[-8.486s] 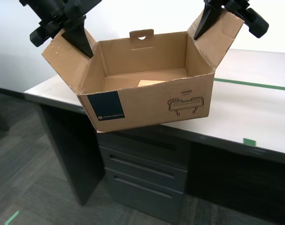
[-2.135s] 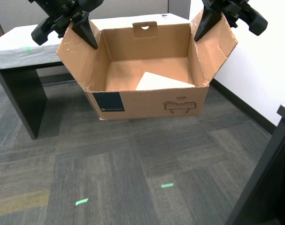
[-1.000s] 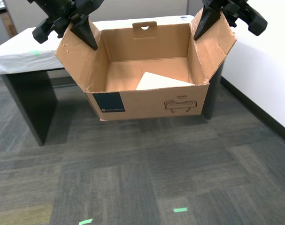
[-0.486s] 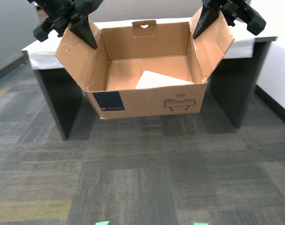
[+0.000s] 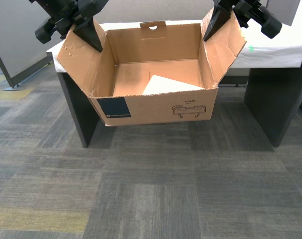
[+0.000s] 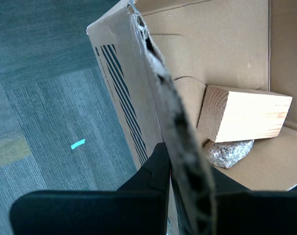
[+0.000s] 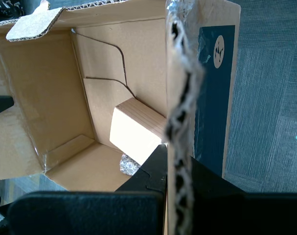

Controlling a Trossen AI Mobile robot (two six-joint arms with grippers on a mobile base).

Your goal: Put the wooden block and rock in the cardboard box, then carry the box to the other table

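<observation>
The cardboard box hangs in the air above the carpet, held by its two side flaps. My first gripper is shut on the flap at the exterior view's left, next to the navy label. My second gripper is shut on the flap at the exterior view's right. Inside the box lies the wooden block. The rock sits against the block, hidden in the exterior view. The other table, draped in white cloth, stands right behind the box.
Dark table legs stand to either side below the box. A grey partition is at the exterior view's left. Grey carpet lies below, with a green tape mark on it.
The whole scene has shifted, so the camera has moved: the white-cloth table now spans the view behind the box. The box stays held the same way by both grippers.
</observation>
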